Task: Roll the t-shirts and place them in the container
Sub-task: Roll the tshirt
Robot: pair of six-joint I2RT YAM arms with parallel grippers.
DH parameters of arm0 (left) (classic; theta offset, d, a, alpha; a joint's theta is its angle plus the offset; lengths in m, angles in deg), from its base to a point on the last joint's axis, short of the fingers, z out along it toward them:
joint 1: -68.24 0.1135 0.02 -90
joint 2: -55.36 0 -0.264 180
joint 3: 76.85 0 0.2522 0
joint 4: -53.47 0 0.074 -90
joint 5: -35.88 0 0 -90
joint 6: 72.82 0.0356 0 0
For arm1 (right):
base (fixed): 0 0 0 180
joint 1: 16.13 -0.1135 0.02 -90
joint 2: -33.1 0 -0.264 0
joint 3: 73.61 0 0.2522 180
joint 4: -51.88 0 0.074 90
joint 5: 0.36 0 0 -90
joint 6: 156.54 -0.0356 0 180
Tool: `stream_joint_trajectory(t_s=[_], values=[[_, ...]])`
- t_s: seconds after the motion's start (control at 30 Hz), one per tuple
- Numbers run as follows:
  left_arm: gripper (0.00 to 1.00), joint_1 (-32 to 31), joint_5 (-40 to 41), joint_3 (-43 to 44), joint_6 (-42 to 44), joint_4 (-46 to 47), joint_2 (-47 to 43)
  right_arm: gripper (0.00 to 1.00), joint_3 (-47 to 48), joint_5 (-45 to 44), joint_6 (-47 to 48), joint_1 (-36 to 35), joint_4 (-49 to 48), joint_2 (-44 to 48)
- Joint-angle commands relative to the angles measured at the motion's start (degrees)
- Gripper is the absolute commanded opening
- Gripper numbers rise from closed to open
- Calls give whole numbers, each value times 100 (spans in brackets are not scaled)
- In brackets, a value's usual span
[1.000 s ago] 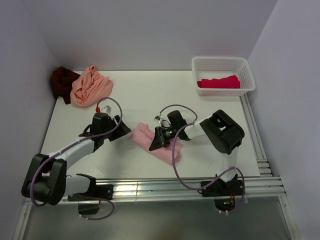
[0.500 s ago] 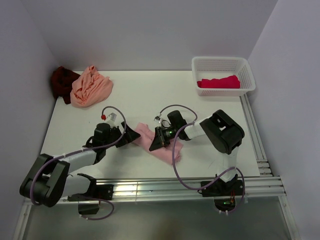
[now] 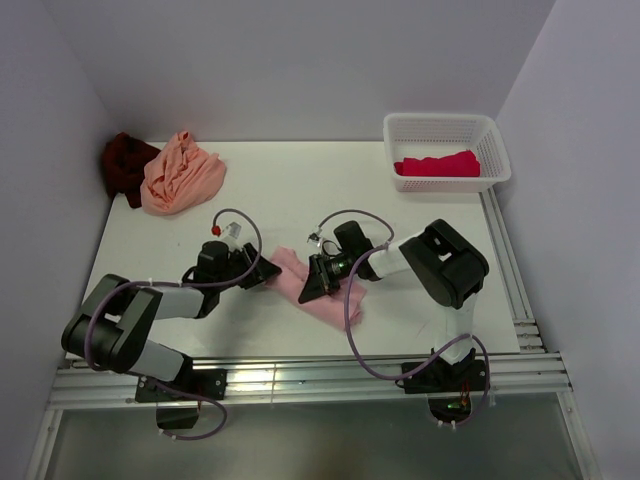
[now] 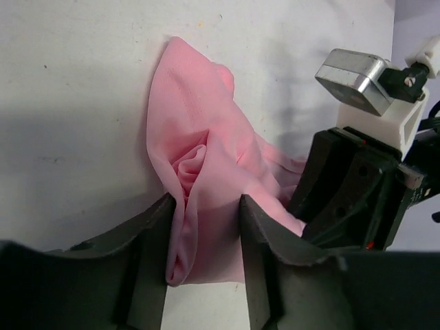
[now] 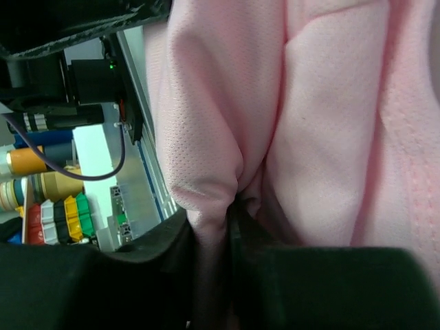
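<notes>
The light pink t-shirt (image 3: 328, 302) lies as a rolled bundle near the table's middle, between my two grippers. My left gripper (image 3: 268, 272) is at its left end; in the left wrist view its fingers (image 4: 161, 227) press both sides of the roll's end (image 4: 199, 137), whose spiral shows. My right gripper (image 3: 312, 285) is shut on a pinched fold of the same shirt (image 5: 330, 103), and the cloth fills most of the right wrist view. Three more t-shirts are in view: a peach-orange one (image 3: 180, 172), a dark maroon one (image 3: 125, 165) and a crimson-pink one (image 3: 437, 164).
A white lattice basket (image 3: 440, 120) at the back right holds the crimson-pink shirt. The peach-orange and maroon shirts are heaped in the back left corner against the wall. Aluminium rails (image 3: 300, 375) run along the near edge and the right side.
My left gripper has moved right across the table to the roll's left end and closed round it. The right gripper has stayed still, holding its fold.
</notes>
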State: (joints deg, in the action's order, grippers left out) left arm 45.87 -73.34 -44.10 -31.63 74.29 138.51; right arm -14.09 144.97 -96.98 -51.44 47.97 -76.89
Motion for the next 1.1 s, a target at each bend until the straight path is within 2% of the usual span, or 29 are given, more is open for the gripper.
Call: stream_joint_trajectory(t_s=[0.0,0.1,0.13,0.2,0.23,0.33,0.5,0.53,0.57,0.87,1.07], values=[[44,-22,50,350,-23,277,122,30,-67,-303,205,-99,440,-22],[44,-22,59,640,74,57,297,44,-102,-514,240,-90,519,48],[45,-22,59,711,100,-56,350,57,-146,-549,214,-90,476,101],[45,-22,59,914,197,-180,517,59,-233,-672,248,-90,466,294],[45,-22,68,958,215,-224,570,69,-269,-725,266,-99,484,364],[45,-22,103,1090,267,-365,772,71,-331,-979,380,-90,589,602],[44,-22,165,1318,276,-646,1018,72,-585,-1910,442,-108,923,1207],[43,-22,165,1353,302,-664,1079,87,-594,-2051,468,-116,1002,1339],[43,-22,156,1415,311,-690,1106,91,-603,-2192,486,-125,1194,1584],[42,-31,112,1591,329,-743,1185,91,-384,-3194,697,-160,2100,2166],[41,-31,182,1801,478,-1023,1291,92,-567,-3677,618,-187,2127,2666]])
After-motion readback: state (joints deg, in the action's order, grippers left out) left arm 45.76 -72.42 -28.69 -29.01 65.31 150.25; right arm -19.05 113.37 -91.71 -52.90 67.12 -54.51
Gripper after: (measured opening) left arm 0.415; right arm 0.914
